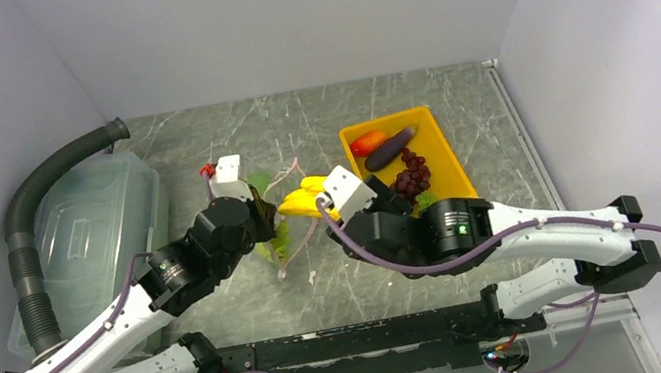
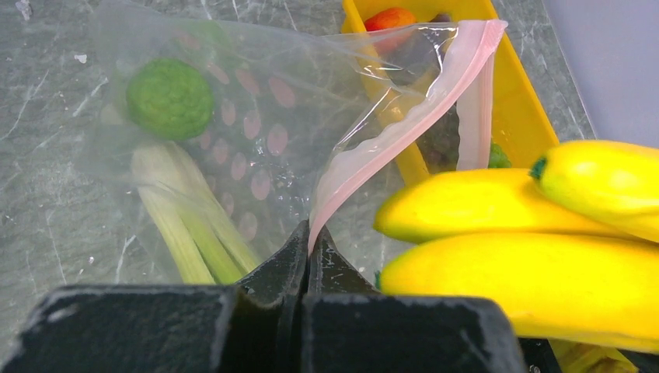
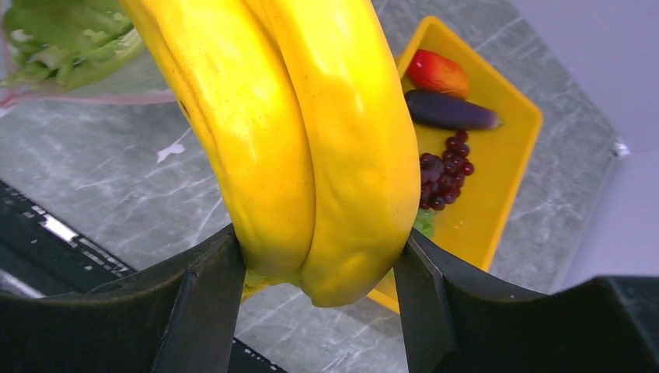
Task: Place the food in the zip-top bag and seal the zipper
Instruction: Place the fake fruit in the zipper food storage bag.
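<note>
Yellow toy bananas (image 3: 311,140) near clear crinkly bag (image 2: 256,101).
Your right gripper (image 3: 319,237) clamps them; mouth lies left, left gripper (image 2: 309,233) pinching pink zipper strip (image 2: 388,141).

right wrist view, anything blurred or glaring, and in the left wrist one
Right wrist view: the yellow toy bananas fill the middle of the frame and look fairly sharp, the yellow rectangular tray behind is blurrier. Left wrist view: the clear crinkly plastic bag carries pale glare on its creases, and the black fingers at the bottom are blurred.
</note>
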Controlling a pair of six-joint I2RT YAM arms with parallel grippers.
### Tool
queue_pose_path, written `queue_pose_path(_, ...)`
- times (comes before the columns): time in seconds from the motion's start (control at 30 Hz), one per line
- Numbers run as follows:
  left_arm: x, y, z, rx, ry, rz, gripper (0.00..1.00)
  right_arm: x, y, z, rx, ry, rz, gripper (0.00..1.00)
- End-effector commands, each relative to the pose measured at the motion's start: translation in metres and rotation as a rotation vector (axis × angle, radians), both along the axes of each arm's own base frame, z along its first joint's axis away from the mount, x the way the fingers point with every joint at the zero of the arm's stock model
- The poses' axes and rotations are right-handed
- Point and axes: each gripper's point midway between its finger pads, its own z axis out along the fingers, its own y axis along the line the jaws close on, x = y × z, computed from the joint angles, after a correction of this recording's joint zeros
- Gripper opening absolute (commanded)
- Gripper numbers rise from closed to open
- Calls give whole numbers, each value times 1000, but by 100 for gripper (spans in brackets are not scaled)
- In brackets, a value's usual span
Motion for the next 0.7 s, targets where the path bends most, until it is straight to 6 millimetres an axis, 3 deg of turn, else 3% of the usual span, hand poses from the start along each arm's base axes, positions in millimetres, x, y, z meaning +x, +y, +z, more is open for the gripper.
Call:
queue_pose_path(0.0,3,2,26,-52,-43,18,0,11,-7,20,-29,-100,-91,0)
queue_pose_path(0.67,0,-4,21,-65,-41,-22,0,1,51,-11,-196,35,-55,0)
